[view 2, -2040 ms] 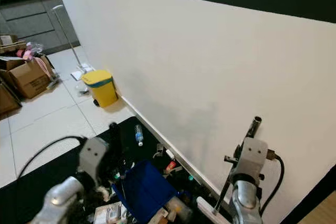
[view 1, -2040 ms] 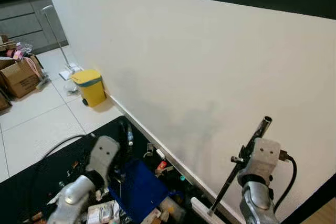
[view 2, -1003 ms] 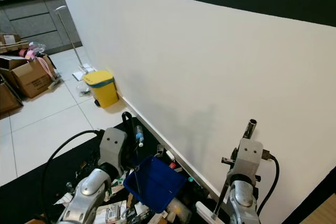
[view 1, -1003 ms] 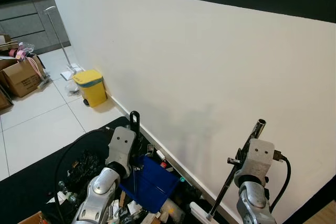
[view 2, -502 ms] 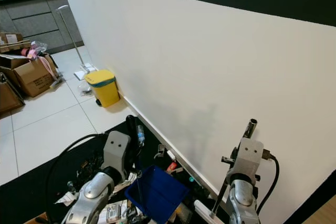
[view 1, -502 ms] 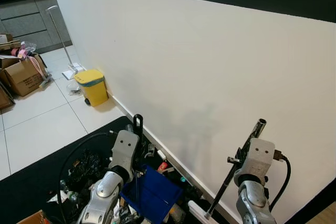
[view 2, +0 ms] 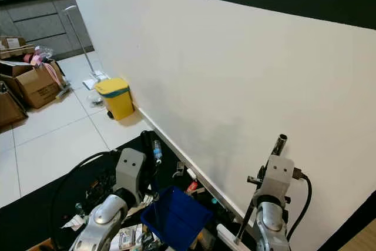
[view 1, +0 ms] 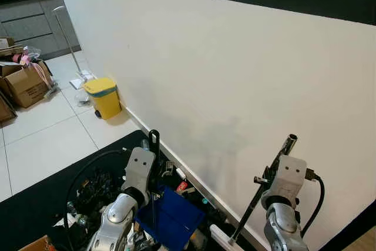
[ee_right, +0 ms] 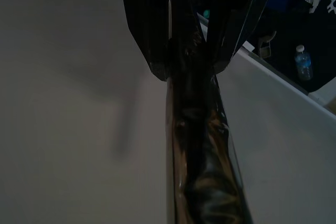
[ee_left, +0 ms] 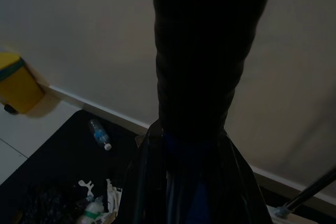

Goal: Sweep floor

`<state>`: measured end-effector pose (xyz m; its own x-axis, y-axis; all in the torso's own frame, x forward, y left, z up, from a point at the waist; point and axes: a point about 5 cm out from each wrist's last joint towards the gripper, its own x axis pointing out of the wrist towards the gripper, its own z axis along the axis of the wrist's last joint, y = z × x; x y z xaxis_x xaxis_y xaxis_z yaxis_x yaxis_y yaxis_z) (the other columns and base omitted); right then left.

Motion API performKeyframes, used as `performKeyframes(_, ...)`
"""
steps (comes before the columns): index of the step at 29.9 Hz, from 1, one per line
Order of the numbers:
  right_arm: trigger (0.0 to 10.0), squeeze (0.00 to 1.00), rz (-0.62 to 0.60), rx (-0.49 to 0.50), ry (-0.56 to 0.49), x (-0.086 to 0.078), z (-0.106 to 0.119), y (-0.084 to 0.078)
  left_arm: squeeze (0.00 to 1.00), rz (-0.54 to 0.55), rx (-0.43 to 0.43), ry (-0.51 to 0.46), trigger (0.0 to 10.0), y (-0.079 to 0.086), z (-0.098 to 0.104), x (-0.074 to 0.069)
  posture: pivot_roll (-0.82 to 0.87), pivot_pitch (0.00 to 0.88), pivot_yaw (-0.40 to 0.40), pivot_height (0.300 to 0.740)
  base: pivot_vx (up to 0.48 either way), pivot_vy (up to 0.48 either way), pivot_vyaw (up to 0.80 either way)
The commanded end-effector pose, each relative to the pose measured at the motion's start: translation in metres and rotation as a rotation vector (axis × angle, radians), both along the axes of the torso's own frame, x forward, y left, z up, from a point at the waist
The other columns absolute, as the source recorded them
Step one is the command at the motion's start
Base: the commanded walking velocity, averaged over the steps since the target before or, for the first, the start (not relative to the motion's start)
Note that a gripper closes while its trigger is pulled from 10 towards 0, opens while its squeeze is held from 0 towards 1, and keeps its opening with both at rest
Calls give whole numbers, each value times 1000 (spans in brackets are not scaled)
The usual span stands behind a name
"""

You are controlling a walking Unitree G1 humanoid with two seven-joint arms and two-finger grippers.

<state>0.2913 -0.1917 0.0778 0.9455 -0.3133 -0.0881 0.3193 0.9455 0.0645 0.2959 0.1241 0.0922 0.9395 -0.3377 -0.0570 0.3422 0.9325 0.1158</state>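
Observation:
My left gripper (view 1: 154, 171) is shut on the upright black handle (view 1: 154, 140) of a blue dustpan (view 1: 171, 217). The pan rests on a black mat (view 1: 35, 201) beside the white wall's skirting. In the left wrist view the dark handle (ee_left: 202, 66) stands between the fingers. My right gripper (view 1: 271, 177) is shut on a dark metal broom pole (view 1: 252, 204), which slants down to a white broom head (view 1: 218, 237) at the wall's foot. The right wrist view has both fingers (ee_right: 147, 30) clamped on that pole (ee_right: 202, 145). Litter (view 1: 94, 189) lies on the mat left of the pan.
A yellow pedal bin (view 1: 103, 97) stands by the wall farther back. Near it are a white long-handled mop (view 1: 64, 39) and cardboard boxes (view 1: 23, 83). A water bottle (view 2: 156, 151) lies on the mat by the skirting. Light floor tiles (view 1: 41, 139) stretch to the left.
My left arm has swung toward the wall, standing the dustpan handle upright and carrying the blue pan slightly right. The right arm and broom pole have hardly moved.

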Motion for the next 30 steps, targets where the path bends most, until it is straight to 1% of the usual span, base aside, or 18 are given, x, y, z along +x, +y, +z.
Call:
performKeyframes(1, 10000, 0, -1, 12, -30, 2, 3, 2, 0, -3, -14, -25, 10000, -3, 5, 0, 10, 73, 64, 740, 0, 0, 0)
performKeyframes(5, 10000, 0, -1, 13, -26, 1, 2, 2, 0, -1, -1, -30, 10000, -2, 5, 0, 10, 72, 63, 740, 0, 0, 0)
performKeyframes(11, 10000, 0, 0, 11, -25, 1, 2, 2, 0, 3, -14, -26, 10000, -2, 4, -1, 9, 68, 62, 740, 0, 0, 0)
performKeyframes(17, 10000, 0, 2, 9, -26, 1, 2, 1, 0, -2, -4, -33, 10000, -3, 5, 0, 9, 65, 62, 740, 0, 0, 0)
performKeyframes(30, 10000, 0, 0, 6, -25, 1, 2, 1, 0, -8, 1, -31, 10000, -3, 4, -1, 6, 64, 65, 740, -287, 0, 0)
